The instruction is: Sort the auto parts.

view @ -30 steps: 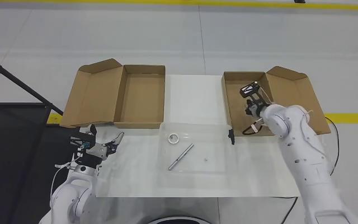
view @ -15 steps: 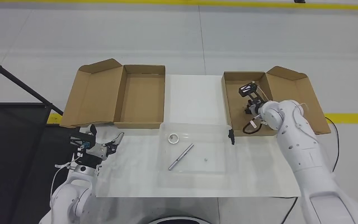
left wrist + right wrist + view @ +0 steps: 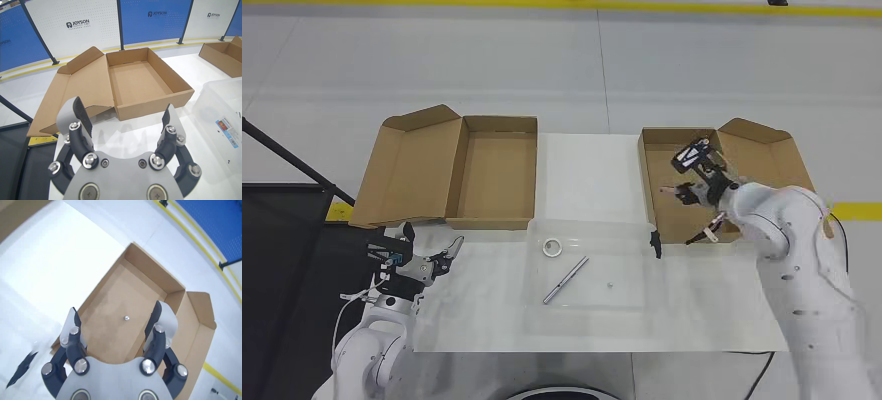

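Right pincer (image 3: 116,309) is wide open, holding nothing, hanging over the right box (image 3: 151,272). One small bolt (image 3: 126,318) lies on the box floor just past the tips, btw the two fingers, touching neither. A black clip (image 3: 22,368) sits back behind this pincer, outside the box, near the bin's edge.

Left pincer (image 3: 122,104) is also spread open, holding nothing, well above the table (image 3: 121,132). Left box (image 3: 143,79) is straight ahead of it, lid flap laid out flat. The bin (image 3: 217,94), clear plastic, is off to that pincer's right w/ a printed label (image 3: 229,130) stuck on it: barcode and small text, too fine for me to read. In the bin I see a ring (image 3: 552,247) and a rod (image 3: 566,279).

Writing-wise, the white perforated panels (image 3: 75,24) beyond the left box carry a logo, w/ blue panels btw them. Table's white. The floor (image 3: 442,60) is pale grey w/ a yellow line (image 3: 542,4).
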